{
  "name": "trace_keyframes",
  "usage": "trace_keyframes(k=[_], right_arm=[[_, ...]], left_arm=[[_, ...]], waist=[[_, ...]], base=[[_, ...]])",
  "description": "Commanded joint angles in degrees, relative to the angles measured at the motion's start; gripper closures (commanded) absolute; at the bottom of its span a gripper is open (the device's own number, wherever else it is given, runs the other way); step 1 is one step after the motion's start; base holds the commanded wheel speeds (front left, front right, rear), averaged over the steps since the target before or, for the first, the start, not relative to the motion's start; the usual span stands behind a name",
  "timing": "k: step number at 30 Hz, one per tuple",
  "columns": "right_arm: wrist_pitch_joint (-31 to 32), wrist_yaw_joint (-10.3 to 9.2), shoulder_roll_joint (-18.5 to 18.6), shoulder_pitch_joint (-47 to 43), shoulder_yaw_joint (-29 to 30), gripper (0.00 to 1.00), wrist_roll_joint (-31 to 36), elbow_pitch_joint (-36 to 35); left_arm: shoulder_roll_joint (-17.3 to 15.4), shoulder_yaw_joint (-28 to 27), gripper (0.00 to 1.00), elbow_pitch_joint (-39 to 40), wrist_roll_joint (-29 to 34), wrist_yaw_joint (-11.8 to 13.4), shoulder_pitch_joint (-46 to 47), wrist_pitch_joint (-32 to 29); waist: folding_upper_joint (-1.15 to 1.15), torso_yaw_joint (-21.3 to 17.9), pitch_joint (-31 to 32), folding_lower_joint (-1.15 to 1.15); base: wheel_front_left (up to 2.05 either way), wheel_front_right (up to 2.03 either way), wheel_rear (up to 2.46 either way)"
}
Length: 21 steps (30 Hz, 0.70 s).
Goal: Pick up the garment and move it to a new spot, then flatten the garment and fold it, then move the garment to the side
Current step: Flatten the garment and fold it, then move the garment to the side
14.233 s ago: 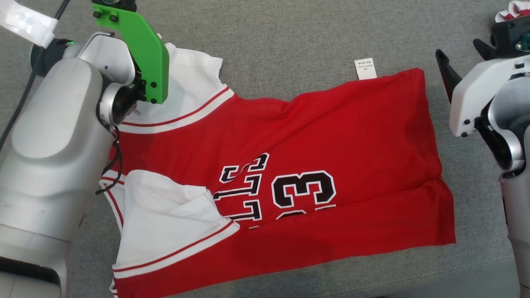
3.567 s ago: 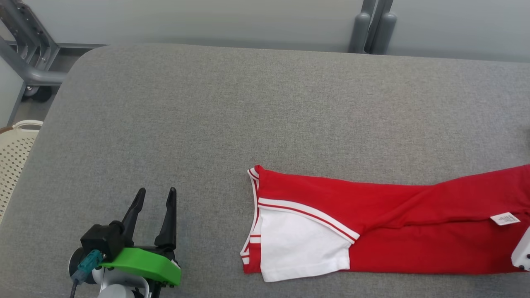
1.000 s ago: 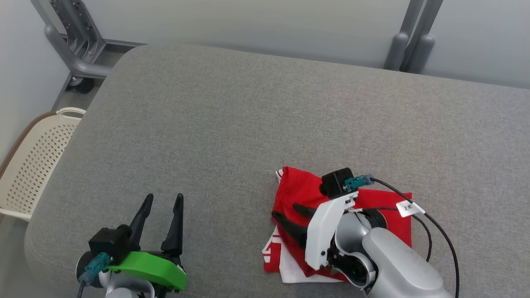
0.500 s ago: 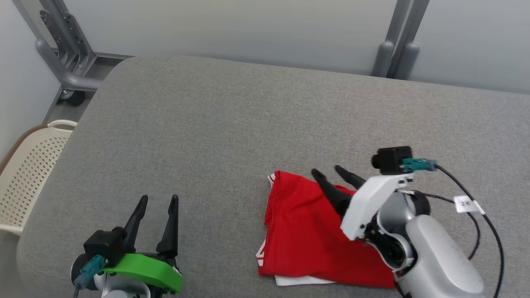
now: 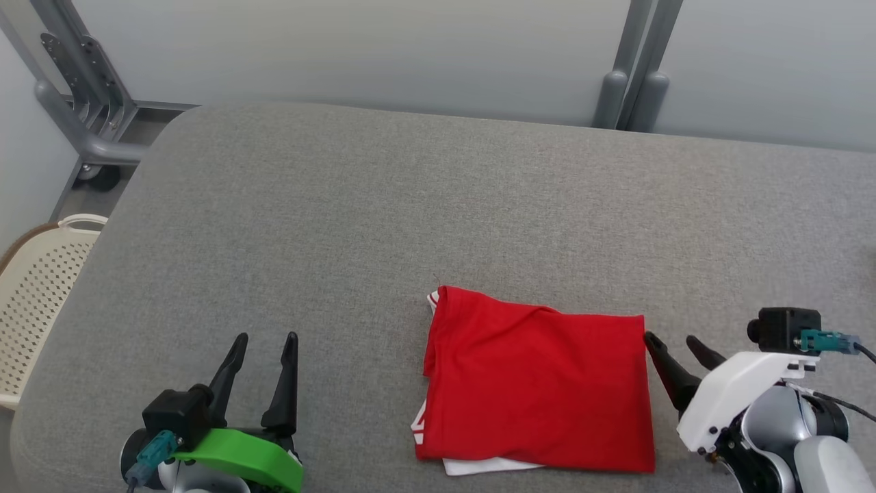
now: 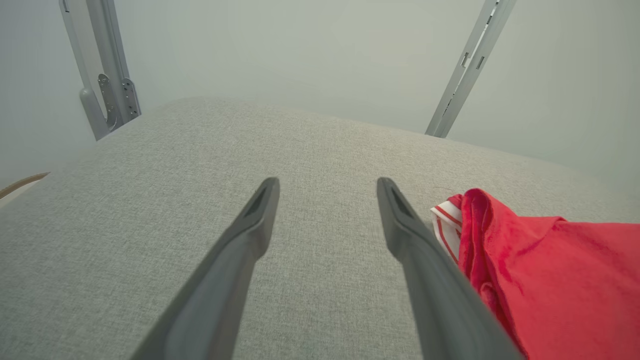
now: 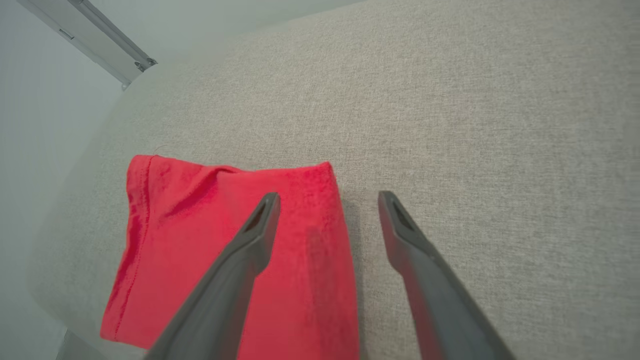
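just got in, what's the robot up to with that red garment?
The red garment lies folded in a compact rectangle on the grey padded surface. The right gripper is open just off its right edge, holding nothing. The left gripper is open, apart to the left. Moving it aside looks not yet done.

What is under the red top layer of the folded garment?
A white fabric strip and red-white striped trim peek from under the folded red garment; deeper layers are covered.

Red garment point(image 5: 537, 390) lies folded — flat; on grey table point(image 5: 342, 226).
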<state>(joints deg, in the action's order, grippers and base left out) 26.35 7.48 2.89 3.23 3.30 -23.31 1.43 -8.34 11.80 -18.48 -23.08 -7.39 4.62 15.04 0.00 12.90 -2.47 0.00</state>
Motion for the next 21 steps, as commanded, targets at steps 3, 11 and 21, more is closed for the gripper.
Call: trace_keyframes(k=[3,11,21], right_arm=[[1.1,0.01,0.1,-2.7,1.6,0.0,-0.9,-1.0],[-0.1,0.01,0.1,-1.0,0.8,0.0,-2.6,3.3],[-1.2,0.0,0.1,2.6,-1.9,0.08,-3.4,11.3]], left_arm=[[-0.4,0.1,0.0,0.3,0.4,-0.2,-0.5,0.1],[-0.2,-0.6,0.0,1.6,1.3,-0.2,1.3,0.1],[0.4,-1.5,0.0,2.6,2.4,-0.2,2.8,0.1]], waist=[[0.0,-0.4,-0.3,0.0],[0.0,-0.4,-3.0,0.0],[0.0,1.1,-5.7,0.0]], base=[[0.0,0.0,0.0],[0.0,0.0,0.0],[0.0,0.0,0.0]])
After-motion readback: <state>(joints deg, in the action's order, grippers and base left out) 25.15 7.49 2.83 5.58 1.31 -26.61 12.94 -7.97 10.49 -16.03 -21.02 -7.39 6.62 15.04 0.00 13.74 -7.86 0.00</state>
